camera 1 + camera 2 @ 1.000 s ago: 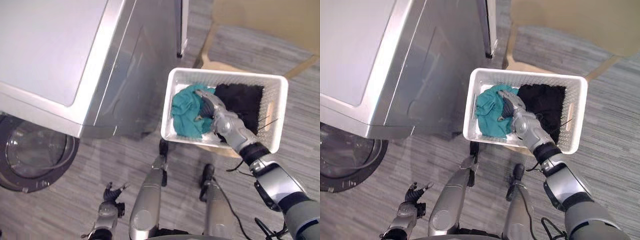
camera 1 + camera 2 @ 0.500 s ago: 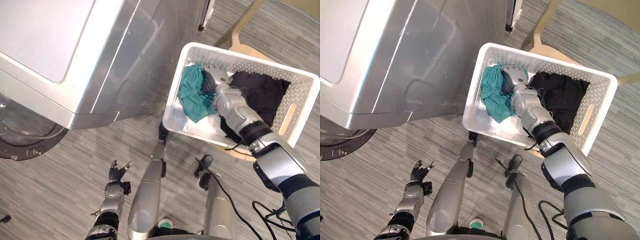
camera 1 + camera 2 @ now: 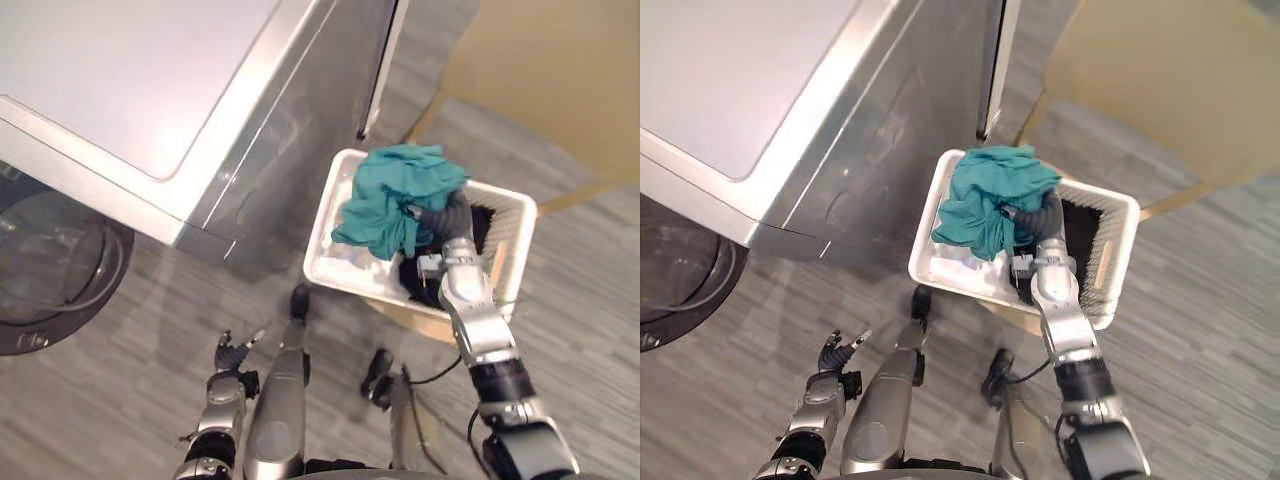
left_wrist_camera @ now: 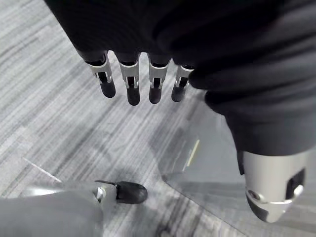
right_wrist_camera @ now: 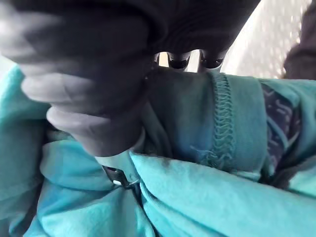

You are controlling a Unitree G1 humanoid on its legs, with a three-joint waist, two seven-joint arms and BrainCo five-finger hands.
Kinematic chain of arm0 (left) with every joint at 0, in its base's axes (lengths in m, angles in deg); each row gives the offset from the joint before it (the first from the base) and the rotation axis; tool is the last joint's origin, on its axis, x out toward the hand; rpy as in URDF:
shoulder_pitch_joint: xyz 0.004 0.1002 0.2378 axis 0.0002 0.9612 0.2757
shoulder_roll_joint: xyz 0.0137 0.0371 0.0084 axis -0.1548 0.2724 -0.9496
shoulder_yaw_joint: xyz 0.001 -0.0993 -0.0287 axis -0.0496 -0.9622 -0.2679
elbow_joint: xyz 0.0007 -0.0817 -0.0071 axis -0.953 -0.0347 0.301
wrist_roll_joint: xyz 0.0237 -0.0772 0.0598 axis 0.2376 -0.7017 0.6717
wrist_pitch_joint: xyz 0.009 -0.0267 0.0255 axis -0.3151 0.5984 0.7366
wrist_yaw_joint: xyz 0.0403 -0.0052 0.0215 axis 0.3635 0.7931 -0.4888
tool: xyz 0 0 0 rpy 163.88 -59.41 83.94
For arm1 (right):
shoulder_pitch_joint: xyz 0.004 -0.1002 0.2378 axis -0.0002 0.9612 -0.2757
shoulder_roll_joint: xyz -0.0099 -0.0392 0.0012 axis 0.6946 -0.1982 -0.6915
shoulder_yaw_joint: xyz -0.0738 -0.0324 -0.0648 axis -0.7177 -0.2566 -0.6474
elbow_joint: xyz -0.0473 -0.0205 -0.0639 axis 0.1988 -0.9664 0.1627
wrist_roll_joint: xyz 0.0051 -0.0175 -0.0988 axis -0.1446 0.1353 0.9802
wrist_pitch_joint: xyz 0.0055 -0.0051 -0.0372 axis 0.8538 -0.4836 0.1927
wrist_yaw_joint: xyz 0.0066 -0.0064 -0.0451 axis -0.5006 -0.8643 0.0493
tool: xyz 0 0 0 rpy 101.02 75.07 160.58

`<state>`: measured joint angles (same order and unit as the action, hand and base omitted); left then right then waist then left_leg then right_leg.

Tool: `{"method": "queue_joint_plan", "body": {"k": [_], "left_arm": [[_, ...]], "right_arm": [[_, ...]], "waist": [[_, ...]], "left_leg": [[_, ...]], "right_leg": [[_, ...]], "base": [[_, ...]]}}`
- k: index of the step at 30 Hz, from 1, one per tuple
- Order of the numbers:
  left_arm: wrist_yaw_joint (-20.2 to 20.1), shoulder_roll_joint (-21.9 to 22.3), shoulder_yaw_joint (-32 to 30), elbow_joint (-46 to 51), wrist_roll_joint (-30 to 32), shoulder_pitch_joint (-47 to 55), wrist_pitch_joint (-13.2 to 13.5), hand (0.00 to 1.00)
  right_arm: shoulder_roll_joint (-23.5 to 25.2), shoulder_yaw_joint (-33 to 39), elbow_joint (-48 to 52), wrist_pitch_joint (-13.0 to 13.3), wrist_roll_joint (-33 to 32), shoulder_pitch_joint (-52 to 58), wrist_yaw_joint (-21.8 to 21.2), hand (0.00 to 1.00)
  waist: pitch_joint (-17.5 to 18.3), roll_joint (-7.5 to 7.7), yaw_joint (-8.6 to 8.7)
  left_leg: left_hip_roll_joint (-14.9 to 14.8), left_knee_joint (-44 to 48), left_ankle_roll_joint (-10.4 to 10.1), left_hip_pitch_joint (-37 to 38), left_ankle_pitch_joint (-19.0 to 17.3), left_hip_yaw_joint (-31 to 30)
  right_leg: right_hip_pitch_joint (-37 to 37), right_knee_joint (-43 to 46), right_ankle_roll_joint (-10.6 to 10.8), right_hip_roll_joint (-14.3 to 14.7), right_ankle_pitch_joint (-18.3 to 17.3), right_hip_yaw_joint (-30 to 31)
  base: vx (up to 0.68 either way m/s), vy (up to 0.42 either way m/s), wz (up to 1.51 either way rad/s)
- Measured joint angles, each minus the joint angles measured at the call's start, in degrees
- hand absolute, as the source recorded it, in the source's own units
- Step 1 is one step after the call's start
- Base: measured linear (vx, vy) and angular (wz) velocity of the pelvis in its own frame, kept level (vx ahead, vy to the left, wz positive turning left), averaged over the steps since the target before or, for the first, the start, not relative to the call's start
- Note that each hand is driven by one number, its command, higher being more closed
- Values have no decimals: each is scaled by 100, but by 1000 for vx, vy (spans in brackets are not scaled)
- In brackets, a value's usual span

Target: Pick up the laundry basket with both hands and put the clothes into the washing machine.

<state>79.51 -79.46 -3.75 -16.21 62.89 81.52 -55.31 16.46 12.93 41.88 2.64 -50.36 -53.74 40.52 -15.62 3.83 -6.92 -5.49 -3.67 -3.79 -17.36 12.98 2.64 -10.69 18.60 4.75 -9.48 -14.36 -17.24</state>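
The right robot hand [image 3: 455,216] is clutching the teal garment [image 3: 395,195] above the laundry basket's [image 3: 322,246] middle; the left robot hand [image 3: 233,352] is hanging spread.

Head pair looks down — sharing the basket [image 3: 330,262]; wrist cameras seemingly close.

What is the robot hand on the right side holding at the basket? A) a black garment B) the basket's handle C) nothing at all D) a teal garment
D: the right robot hand has its fingers curled into the teal garment, which bulges over the white basket.
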Motion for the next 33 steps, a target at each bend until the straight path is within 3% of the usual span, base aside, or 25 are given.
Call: {"method": "queue_joint_plan", "body": {"k": [4,8,11,13,14,15,16,17,19,20,21,22,23,24,26,28,29,31,33], "left_arm": [[-12,12,-374,-239,13,385,-118,0],[-10,57,-650,-443,4,655,-129,0],[-29,133,-874,-481,-2,717,-126,0],[-45,148,-871,-476,-1,687,-124,0],[-66,205,-871,-465,-2,636,-110,0],[-106,220,-859,-356,-2,578,-117,0],[-103,261,-862,-156,-7,573,-103,0],[-96,277,-862,-58,-10,575,-86,0],[-70,325,-846,232,-81,579,-61,0],[-10,424,-760,426,-186,634,-35,0],[-4,502,-658,566,-249,720,-14,0],[-7,545,-562,654,-262,751,-6,0],[-17,608,-301,854,-288,866,-9,0],[-32,587,-62,1241,-292,960,-11,0],[-87,514,89,1873,-293,1037,-2,0],[-164,263,207,3106,-293,1214,129,0],[-192,188,206,3338,-293,1198,201,0],[-294,-149,326,4004,-292,970,492,0],[-415,-384,653,4200,-282,702,641,0]], "right_arm": [[420,152,201,199,-603,459,-159,100],[636,138,435,402,-1410,750,-367,100],[653,136,532,602,-1748,919,-485,100],[649,141,543,616,-1746,1068,-500,100],[660,143,671,614,-1735,1150,-503,100],[645,131,891,619,-1732,1247,-510,100],[637,93,1065,644,-1717,1236,-508,100],[638,55,1119,663,-1704,1190,-501,100],[624,-144,1179,737,-1622,1007,-510,100],[561,-187,1184,742,-1609,896,-503,100],[507,-200,1166,741,-1609,835,-500,100],[442,-196,1150,740,-1610,804,-498,100],[227,-129,1110,725,-1607,824,-476,100],[72,-10,1022,717,-1587,792,-476,100],[-54,191,878,686,-1477,576,-477,100],[-132,157,888,657,-1240,383,-520,100],[-161,153,870,655,-1160,340,-550,100],[-283,162,535,650,-965,138,-679,100],[-468,163,100,603,-829,-21,-785,100]], "waist": [[475,-31,3],[665,-114,47],[746,-167,250],[752,-230,284],[740,-298,294],[734,-304,285],[755,-274,274],[760,-271,234],[865,-221,-10],[977,-425,-164],[1001,-554,-193],[996,-686,-161],[964,-944,-39],[908,-857,16],[903,-841,-23],[919,-829,-19],[925,-840,-23],[948,-835,19],[1029,-791,68]], "left_leg": [[-38,-101,35,616,-98,422],[-79,-160,32,1128,-243,931],[-93,-45,82,1214,-328,1059],[-238,199,173,1135,-432,1008],[-284,299,245,1023,-508,877],[-184,511,265,951,-521,636],[-121,799,288,749,-537,444],[-115,970,295,616,-542,372],[-175,1372,278,140,-526,300],[-310,1381,194,-233,-416,198],[-412,1345,217,-416,-366,209],[-481,1296,223,-504,-361,199],[-617,988,134,-478,-524,274],[-674,883,37,-482,-933,673],[-649,1352,64,-478,-929,948],[-620,2529,144,-334,-1057,778],[-601,2789,209,-244,-1150,695],[-567,3175,178,250,-1869,534],[-511,2835,165,667,-1959,552]], "right_leg": [[510,-550,43,136,321,400],[782,-777,74,169,516,926],[785,-528,126,149,573,1086],[735,-231,304,196,657,1155],[557,760,253,161,330,1307],[501,1922,402,113,58,1533],[687,2323,499,118,-53,1709],[806,2276,480,136,-68,1751],[1062,1471,223,262,-454,1657],[1147,794,0,435,-790,1366],[1158,545,-74,535,-964,1225],[1142,473,-124,620,-1039,1131],[1122,485,-242,766,-942,786],[1080,426,-384,660,-850,515],[1023,386,-528,538,-704,303],[939,194,-634,506,-420,84],[931,135,-645,507,-353,9],[935,-184,-650,470,-50,-311],[933,-450,-562,406,186,-551]], "base": [[47,-7,-52],[22,12,-73],[-6,20,-20],[-74,17,24],[-81,-26,70],[-59,-79,106],[-24,-84,101],[-121,-155,62],[-264,-233,17],[-346,-239,11],[-443,-261,20],[-373,-186,69],[-436,-178,120],[-352,-109,122],[-310,-105,78],[-254,-100,54],[-187,-26,51],[-193,31,71],[-148,76,69]]}}
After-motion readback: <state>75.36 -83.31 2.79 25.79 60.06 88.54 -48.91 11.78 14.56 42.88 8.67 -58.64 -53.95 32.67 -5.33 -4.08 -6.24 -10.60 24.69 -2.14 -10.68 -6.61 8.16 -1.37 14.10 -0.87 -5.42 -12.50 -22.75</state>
